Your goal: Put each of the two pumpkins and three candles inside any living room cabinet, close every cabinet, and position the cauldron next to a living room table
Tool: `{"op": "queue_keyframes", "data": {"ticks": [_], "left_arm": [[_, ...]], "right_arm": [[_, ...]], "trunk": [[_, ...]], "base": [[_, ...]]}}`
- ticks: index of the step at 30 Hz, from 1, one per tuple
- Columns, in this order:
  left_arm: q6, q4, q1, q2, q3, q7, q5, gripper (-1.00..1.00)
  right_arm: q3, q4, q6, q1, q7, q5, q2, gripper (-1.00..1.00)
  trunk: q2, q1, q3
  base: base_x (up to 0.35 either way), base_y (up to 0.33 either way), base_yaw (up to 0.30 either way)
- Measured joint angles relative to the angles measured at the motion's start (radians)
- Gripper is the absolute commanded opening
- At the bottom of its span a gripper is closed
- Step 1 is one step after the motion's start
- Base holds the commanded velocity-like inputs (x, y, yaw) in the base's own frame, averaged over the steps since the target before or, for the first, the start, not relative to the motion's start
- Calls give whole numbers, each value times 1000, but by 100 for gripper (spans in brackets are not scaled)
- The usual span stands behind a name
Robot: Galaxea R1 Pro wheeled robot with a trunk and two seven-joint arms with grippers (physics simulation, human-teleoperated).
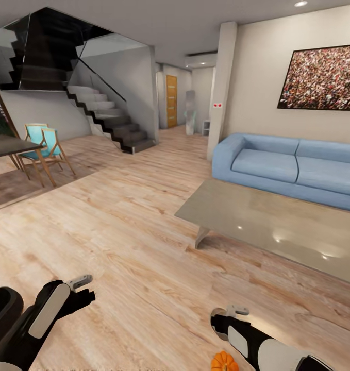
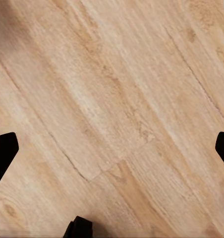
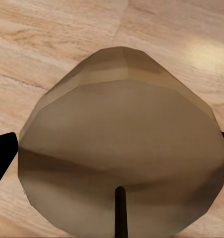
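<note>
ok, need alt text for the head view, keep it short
Living room with a pale wood floor, a low coffee table in front of a blue sofa, stairs at the back left. Both arms reach in from below, the left gripper over bare floor, a pumpkin by the right arm.

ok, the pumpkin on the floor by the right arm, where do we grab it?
Grip the pumpkin across its round ribbed body, coming down from above: it sits low on the wood floor, and rounded sides suit opposed fingers. Partly cropped, so tentative.
</note>
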Motion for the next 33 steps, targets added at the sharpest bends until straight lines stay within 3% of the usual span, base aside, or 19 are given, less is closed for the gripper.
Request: {"op": "queue_keyframes", "data": {"ticks": [29, 33], "left_arm": [[5, 0, 0, 1, 0, 0, 2, 100], [5, 0, 0, 1, 1, -1, 3, 100]], "right_arm": [[1, -2, 0, 0, 0, 1, 1, -100], [1, -2, -1, 0, 0, 1, 1, -100]], "trunk": [[203, -111, 65], [203, -111, 62]], "base": [[0, 0, 238], [0, 0, 238]]}}
